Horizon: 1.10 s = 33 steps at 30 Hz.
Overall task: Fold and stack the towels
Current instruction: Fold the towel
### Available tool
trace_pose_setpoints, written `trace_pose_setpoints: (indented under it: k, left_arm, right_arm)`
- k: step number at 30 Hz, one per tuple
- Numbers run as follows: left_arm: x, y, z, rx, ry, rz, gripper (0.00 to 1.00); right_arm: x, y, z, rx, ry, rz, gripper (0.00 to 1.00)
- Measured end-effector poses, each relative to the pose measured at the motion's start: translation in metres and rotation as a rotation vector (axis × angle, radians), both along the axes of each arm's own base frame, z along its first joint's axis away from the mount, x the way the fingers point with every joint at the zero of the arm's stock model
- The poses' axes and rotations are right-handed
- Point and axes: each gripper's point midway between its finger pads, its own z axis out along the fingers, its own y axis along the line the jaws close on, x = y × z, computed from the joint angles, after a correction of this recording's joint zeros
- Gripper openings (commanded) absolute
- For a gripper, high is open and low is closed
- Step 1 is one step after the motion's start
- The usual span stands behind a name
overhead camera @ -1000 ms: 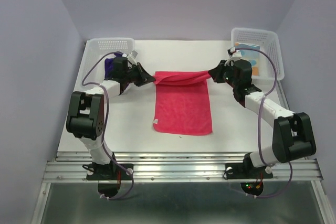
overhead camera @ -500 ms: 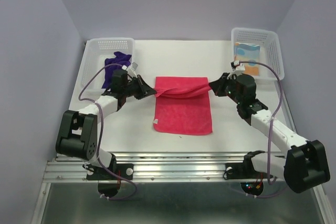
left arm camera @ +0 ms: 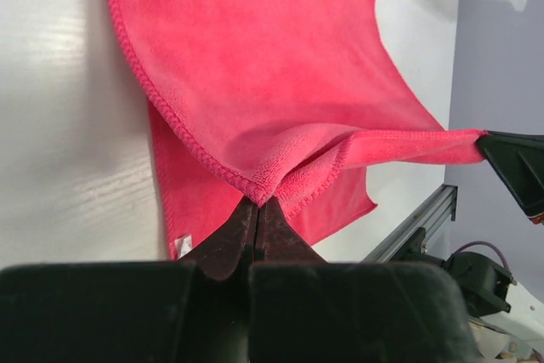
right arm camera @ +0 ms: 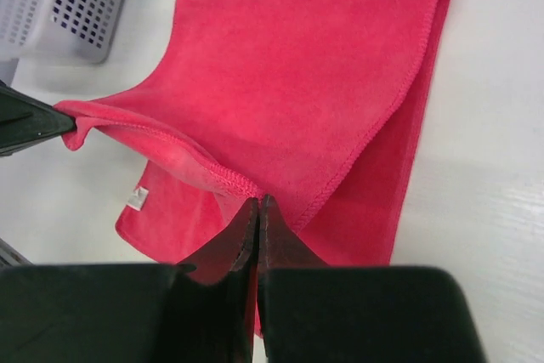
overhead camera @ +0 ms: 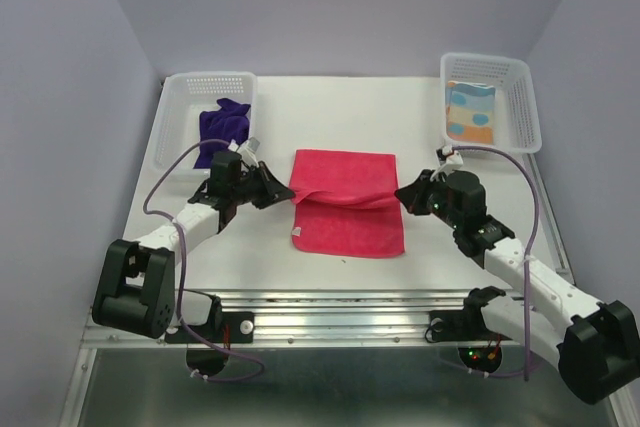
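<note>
Left gripper and right gripper, both clamped tight, pinch adjacent corners of the pink towel, apparently half-folded over itself.

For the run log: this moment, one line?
pink towel: mid-fold, far edge raised | left end effector: shut on it | right end effector: shut on it

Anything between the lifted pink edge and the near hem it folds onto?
Nothing visible. The left gripper and right gripper pinch the pink towel by its lifted edge; the layer beneath lies bare to its near hem. The left basket and right basket sit at the far corners.
</note>
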Motion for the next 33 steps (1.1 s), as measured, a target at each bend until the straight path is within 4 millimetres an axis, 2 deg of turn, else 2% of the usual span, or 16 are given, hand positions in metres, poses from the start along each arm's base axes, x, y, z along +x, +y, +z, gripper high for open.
trace_pose_setpoints:
  k: [3,7,14,18,21,23,30,33]
  left_arm:
    - [-0.011,0.003,-0.017,0.02,0.047,0.005,0.0]
    - [-0.022,0.001,-0.029,0.038,0.083,0.0,0.0]
    - [-0.026,-0.005,-0.029,0.04,0.091,-0.018,0.0]
    - [-0.014,-0.011,-0.008,0.022,0.046,-0.025,0.0]
    - [-0.005,-0.016,0.008,0.009,0.007,-0.033,0.0]
    - [-0.004,-0.018,0.012,0.004,-0.004,-0.037,0.0]
    - [-0.012,-0.018,0.016,-0.001,-0.01,-0.043,0.0]
    - [-0.024,-0.016,0.014,-0.003,-0.013,-0.046,0.0]
  right_arm:
    - [-0.007,-0.005,-0.012,-0.003,0.036,-0.023,0.01]
    - [-0.016,-0.011,-0.026,-0.008,0.08,-0.047,0.01]
    - [-0.012,-0.029,-0.028,-0.05,0.088,-0.146,0.01]
    - [0.001,-0.038,-0.013,-0.074,0.064,-0.219,0.01]
    - [0.013,-0.04,0.007,-0.071,0.027,-0.248,0.01]
    - [0.017,-0.04,0.016,-0.066,0.01,-0.258,0.01]
    - [0.01,-0.044,0.024,-0.058,-0.003,-0.262,0.01]
    - [0.005,-0.044,0.029,-0.039,-0.016,-0.258,0.01]
